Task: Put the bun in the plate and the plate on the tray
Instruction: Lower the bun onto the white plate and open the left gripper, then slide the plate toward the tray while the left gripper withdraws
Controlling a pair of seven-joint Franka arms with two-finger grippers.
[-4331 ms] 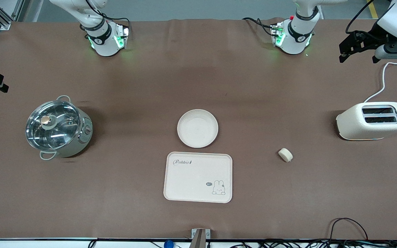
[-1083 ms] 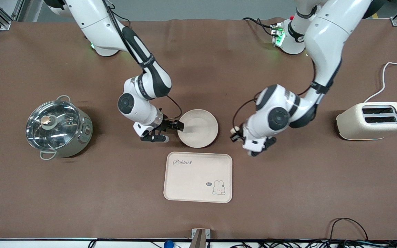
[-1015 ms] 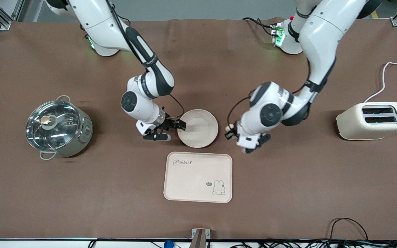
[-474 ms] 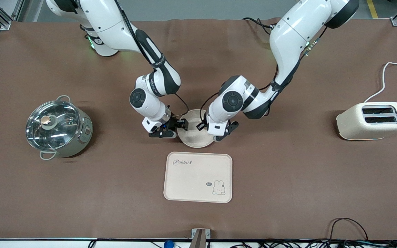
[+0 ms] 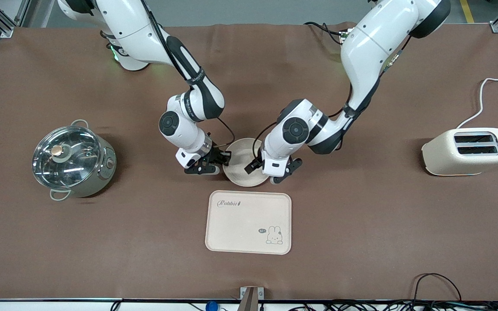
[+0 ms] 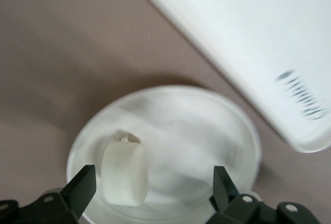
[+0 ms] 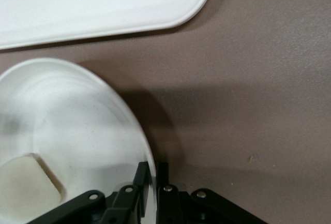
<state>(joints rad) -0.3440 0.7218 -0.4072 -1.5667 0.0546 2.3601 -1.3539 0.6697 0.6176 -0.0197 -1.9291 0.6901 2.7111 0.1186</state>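
The small pale cream puck-like bun (image 6: 124, 175) stands on its edge inside the round shallow cream-white plate (image 5: 237, 173), in the part of the dish toward the left arm's end of the table. Left gripper (image 6: 153, 188) hangs low over the plate, fingers spread wide and holding nothing; the bun sits in the gap between them, just beside one black fingertip (image 6: 83, 187) and well apart from the other, no contact visible. From the front camera the left wrist covers much of the plate, so the bun cannot be made out there. Right gripper (image 5: 225, 158) is down at the plate's rim, at about 9 o'clock on the dish in the front view; in its wrist view the two fingers (image 7: 140, 178) are pinched onto the thin raised rim, one inside the dish and one outside. The bun (image 7: 23, 188) lies well apart from those fingers. The cream rectangular tray with rounded corners, "Rabbit" lettering and a small rabbit drawing (image 5: 248, 221) lies at 6 o'clock from the plate, near it but not touching. On the brown tabletop (image 5: 361, 224), a lidded steel pot (image 5: 72, 160) stands at 9 o'clock and a cream toaster (image 5: 467, 151) at 3 o'clock, both well apart from the plate.
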